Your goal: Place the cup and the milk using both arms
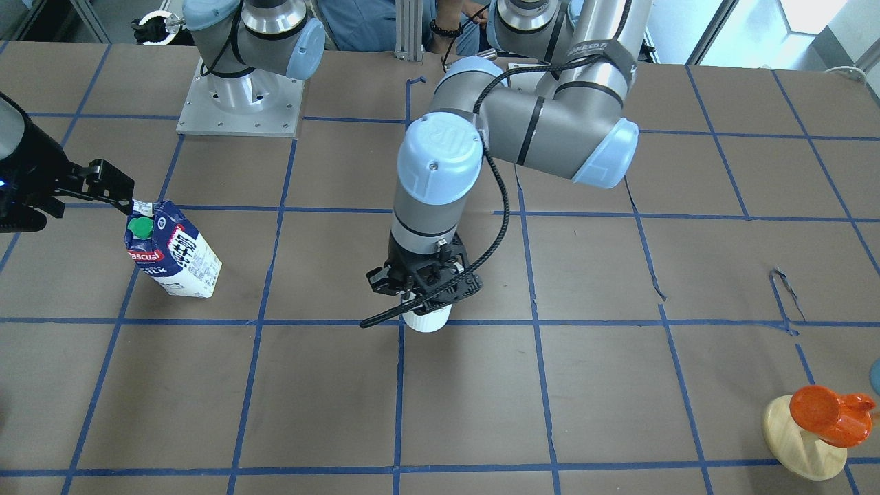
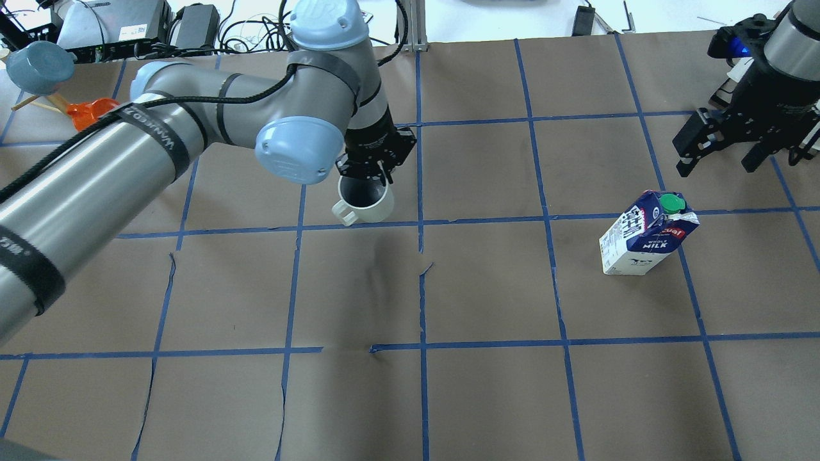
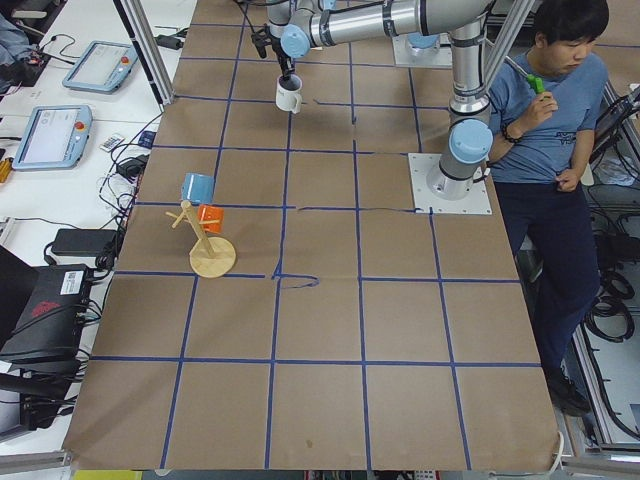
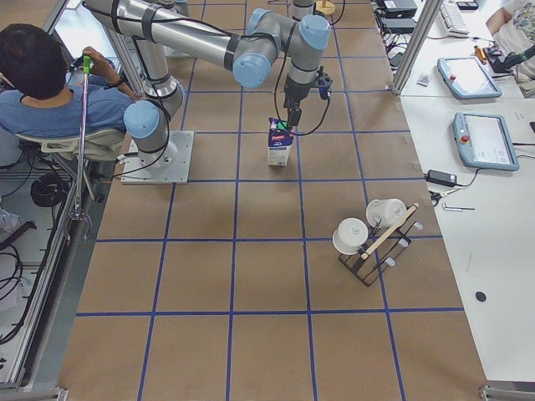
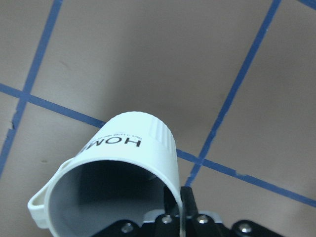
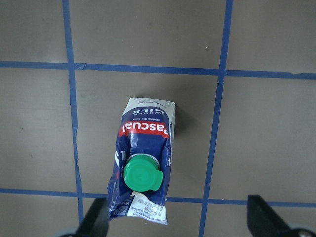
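Left black gripper (image 2: pixel 370 171) grasps white ceramic mug (image 2: pixel 366 206); right black gripper (image 2: pixel 719 160) released, blue-white milk carton (image 2: pixel 644 240) at its seven o'clock

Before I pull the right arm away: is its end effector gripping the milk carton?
No, the right end effector is open, its fingers spread and apart from the milk carton, which stands by itself.
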Tool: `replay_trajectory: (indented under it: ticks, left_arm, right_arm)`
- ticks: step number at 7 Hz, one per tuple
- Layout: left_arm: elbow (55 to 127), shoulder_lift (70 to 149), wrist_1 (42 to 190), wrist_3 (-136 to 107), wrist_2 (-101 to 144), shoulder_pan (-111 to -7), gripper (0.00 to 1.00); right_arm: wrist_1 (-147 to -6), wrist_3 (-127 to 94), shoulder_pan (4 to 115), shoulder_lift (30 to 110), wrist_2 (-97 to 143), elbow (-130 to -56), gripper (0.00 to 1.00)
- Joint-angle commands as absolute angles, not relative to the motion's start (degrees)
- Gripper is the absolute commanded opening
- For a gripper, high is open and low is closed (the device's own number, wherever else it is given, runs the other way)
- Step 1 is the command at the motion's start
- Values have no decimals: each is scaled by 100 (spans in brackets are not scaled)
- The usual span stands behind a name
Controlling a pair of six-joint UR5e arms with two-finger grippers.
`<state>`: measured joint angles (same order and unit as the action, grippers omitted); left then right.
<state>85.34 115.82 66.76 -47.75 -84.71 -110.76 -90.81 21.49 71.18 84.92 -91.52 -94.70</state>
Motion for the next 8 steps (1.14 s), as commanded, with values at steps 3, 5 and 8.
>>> replay_trajectory:
  ticks: [3,5,8]
  left_arm:
    - [8654,11823,7022,-5082,-8429,-11540,0]
    - [9165,11533,7031,-5080,-8280,-11610,0]
    - [9149,11566,6970,-5167,-8271,-11593,99]
  right_arm:
    - [-9097,2153,7137,8139,-9158,-9475,100]
    - [-9088,2136,7137,7964,-9141,-9466,100]
    - [-9079,2031,7172,7857,-8871,-9466,100]
